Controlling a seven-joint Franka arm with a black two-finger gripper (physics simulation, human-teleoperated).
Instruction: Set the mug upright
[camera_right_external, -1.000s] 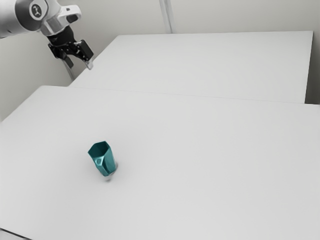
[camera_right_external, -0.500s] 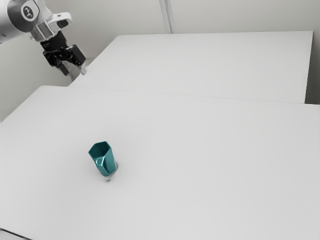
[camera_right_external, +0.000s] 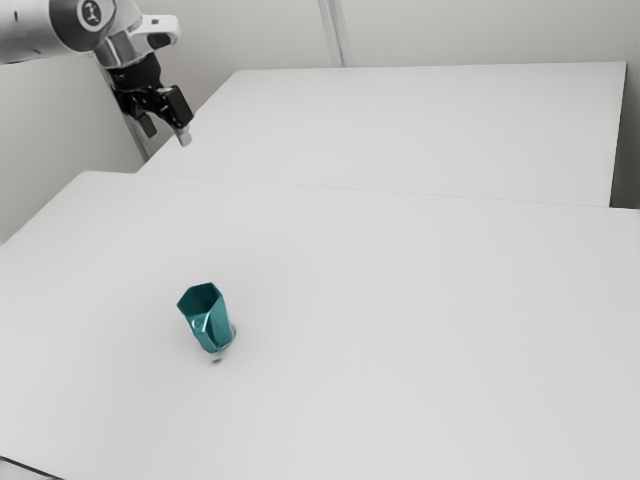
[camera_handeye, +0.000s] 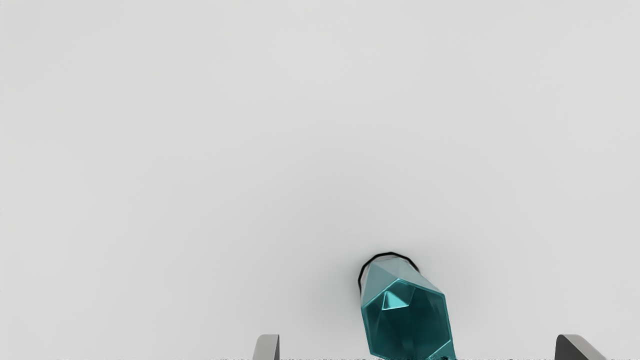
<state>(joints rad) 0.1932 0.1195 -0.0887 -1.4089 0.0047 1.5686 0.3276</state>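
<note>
Toward the exterior view's left, the teal mug (camera_right_external: 208, 322) sits on the white desk (camera_right_external: 420, 340), its mouth facing up at my wrist camera; whether it leans, I can't tell. I have the pincer (camera_right_external: 168, 136) raised well apart from it, open and holding nothing, fingers spread wide. Beyond the desk is another white surface (camera_right_external: 420, 130).
</note>
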